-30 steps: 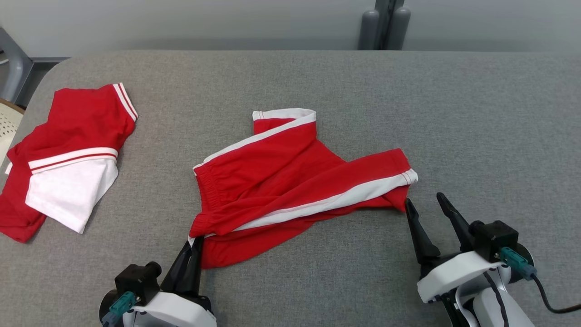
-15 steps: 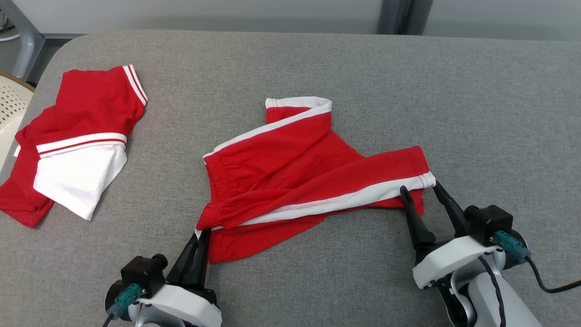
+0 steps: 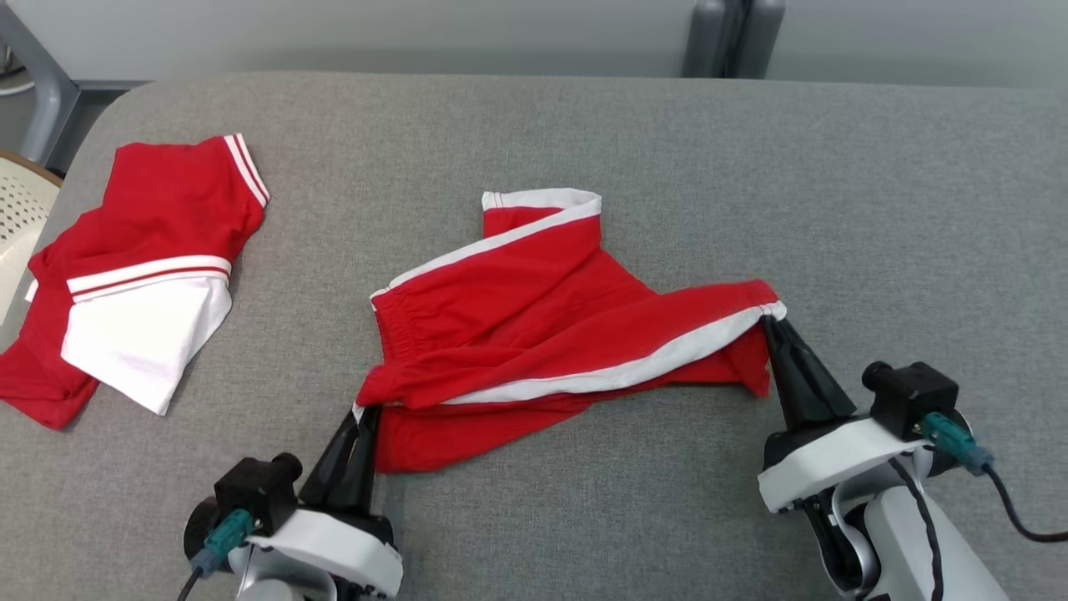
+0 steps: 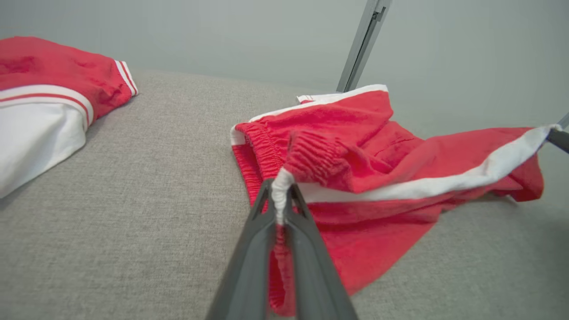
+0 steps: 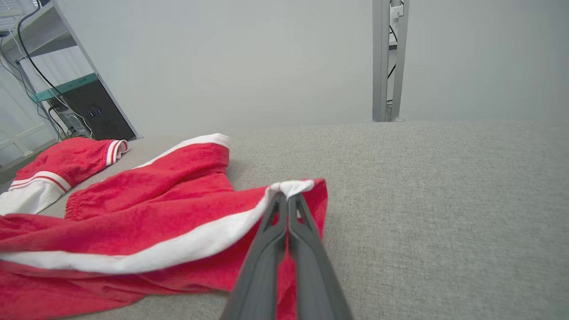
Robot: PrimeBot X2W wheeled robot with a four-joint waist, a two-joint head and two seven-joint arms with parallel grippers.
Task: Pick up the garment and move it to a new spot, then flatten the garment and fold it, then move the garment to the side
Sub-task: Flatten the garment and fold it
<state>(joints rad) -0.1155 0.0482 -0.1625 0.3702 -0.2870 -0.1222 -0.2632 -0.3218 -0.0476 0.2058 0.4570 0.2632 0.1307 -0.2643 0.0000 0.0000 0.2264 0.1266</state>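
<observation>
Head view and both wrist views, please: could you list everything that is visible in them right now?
red shorts: one, red with white side stripes, middle of the table, rumpled.
red shirt: one, red with a white sleeve and striped trim, table's left end, loosely folded.
table: one, grey fabric top, under both garments.
perforated object: one, cream, past the table's left edge, partly in view.
metal post: one, grey, behind the table's far edge.
left hand: one, dark fingers, lower left, shut on the shorts' waistband corner.
right hand: one, dark fingers, lower right, shut on the shorts' white-striped leg end.
</observation>
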